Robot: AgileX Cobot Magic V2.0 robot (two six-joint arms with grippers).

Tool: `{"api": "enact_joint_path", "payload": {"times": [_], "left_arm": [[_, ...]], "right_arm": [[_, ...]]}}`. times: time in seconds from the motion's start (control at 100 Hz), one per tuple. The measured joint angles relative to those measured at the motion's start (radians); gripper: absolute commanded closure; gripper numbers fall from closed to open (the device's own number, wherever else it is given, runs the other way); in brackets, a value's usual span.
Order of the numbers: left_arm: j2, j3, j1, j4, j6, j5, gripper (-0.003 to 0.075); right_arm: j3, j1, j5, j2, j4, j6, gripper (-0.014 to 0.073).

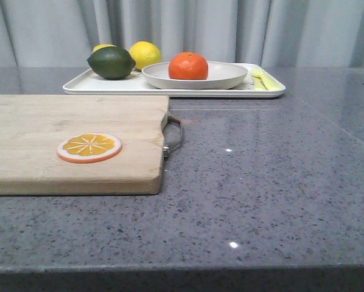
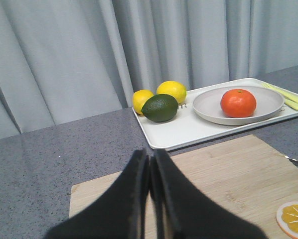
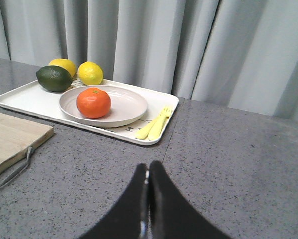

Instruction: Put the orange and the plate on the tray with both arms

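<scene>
Little risk is judged to remain. The glossy round bright-orange orange (image 1: 188, 66) could roll only if the flat rectangular white tray (image 1: 84, 86) were knocked by an arm reaching back in. The orange, marked by a small green stem dimple, is seen resting inside the wide shallow off-white plate (image 1: 227, 77). The plate is set on the tray, toward its side away from a dark green lime (image 1: 111, 62) and two yellow lemons (image 1: 145, 54). Pale yellow cutlery (image 1: 262, 78) lies on the tray beside the plate. The left gripper (image 2: 150, 199) is shown pressed together, empty, over a wooden cutting board (image 1: 72, 143) on the near side of the tray. The right gripper (image 3: 147, 204) is likewise closed on nothing, well apart from the tray.
</scene>
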Motion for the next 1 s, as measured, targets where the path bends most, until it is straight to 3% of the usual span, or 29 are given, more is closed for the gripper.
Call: {"api": "enact_joint_path", "payload": {"times": [0.62, 0.69, 0.86, 1.0], "left_arm": [[-0.001, 0.021, -0.004, 0.009, -0.018, -0.010, 0.0740], [-0.017, 0.052, -0.004, 0.088, -0.116, -0.018, 0.0740], [-0.080, 0.179, -0.004, 0.463, -0.555, -0.047, 0.0740], [-0.179, 0.284, -0.004, 0.569, -0.650, -0.089, 0.0740]], "right_arm": [[0.000, 0.000, 0.000, 0.000, 0.000, 0.000, 0.0695], [0.000, 0.000, 0.000, 0.000, 0.000, 0.000, 0.0695], [0.000, 0.000, 0.000, 0.000, 0.000, 0.000, 0.0695], [0.000, 0.000, 0.000, 0.000, 0.000, 0.000, 0.0695]]}}
